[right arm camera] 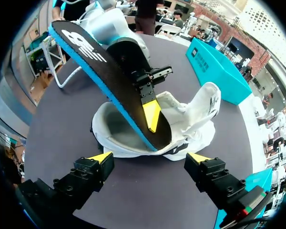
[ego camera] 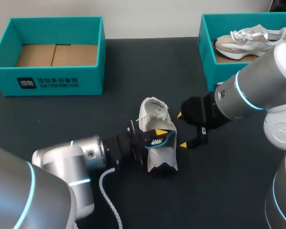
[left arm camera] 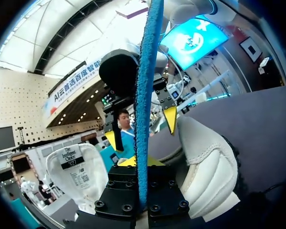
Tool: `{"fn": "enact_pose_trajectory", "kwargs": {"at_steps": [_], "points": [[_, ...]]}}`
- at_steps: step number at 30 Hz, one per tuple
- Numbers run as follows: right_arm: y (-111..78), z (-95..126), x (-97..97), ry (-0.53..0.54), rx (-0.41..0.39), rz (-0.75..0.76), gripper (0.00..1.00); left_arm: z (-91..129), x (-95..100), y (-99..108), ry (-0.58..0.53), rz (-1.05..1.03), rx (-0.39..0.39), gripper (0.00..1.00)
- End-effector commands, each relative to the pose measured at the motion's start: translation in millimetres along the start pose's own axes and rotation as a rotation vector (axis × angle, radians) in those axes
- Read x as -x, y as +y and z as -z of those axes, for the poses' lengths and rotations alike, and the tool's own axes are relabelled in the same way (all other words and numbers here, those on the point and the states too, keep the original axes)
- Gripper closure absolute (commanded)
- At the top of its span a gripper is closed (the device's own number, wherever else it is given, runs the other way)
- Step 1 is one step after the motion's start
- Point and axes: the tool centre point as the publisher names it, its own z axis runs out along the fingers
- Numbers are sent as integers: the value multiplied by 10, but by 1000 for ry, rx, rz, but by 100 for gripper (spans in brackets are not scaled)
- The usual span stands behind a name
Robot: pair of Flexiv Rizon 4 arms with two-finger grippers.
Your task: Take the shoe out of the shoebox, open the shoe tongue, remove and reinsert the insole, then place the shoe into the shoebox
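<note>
The left gripper [ego camera: 158, 136] pinches the black-and-blue insole [right arm camera: 109, 71], slanted, its lower end over the white shoe [ego camera: 154, 112] at mid-table. The shoe's long axis runs near-to-far, tongue end farther. The right gripper [ego camera: 183, 129] stands spread just beside it. Beyond sit the left shoebox [ego camera: 47, 82] and right shoebox [ego camera: 206, 50].

White shoe [ego camera: 150, 112] lies open, black blue-edged insole [right arm camera: 93, 57] held above it.

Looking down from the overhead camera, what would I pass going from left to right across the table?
Empty teal cardboard shoebox → white shoe → right gripper with yellow tips → second teal cardboard shoebox, holding a beige sneaker.
</note>
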Motion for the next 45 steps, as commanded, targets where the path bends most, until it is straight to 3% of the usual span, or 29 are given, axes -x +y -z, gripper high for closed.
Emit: {"fn": "enact_pose_trajectory", "kwargs": {"at_steps": [1, 3, 5, 7, 11, 27, 42, 45], "points": [[0, 4, -15, -2, -1, 0, 0, -1, 22, -12, 27, -4, 4, 100], [0, 4, -15, -2, -1, 0, 0, 13, 25, -35, 32, -9, 5, 100], [0, 4, -15, -2, -1, 0, 0, 30, 32, -57, 34, -11, 5, 85], [0, 4, -15, -2, -1, 0, 0, 40, 37, -72, 40, -16, 6, 84], [0, 4, -15, -2, -1, 0, 0, 56, 48, -104, 48, -20, 9, 69], [0, 4, -15, -2, -1, 0, 0, 115, 106, -314, 90, -44, 29, 71], [0, 4, -15, -2, -1, 0, 0, 350, -55, -501, 141, -70, 64, 71], [0, 4, -15, -2, -1, 0, 0, 376, -87, -480, 149, -58, 72, 84]]}}
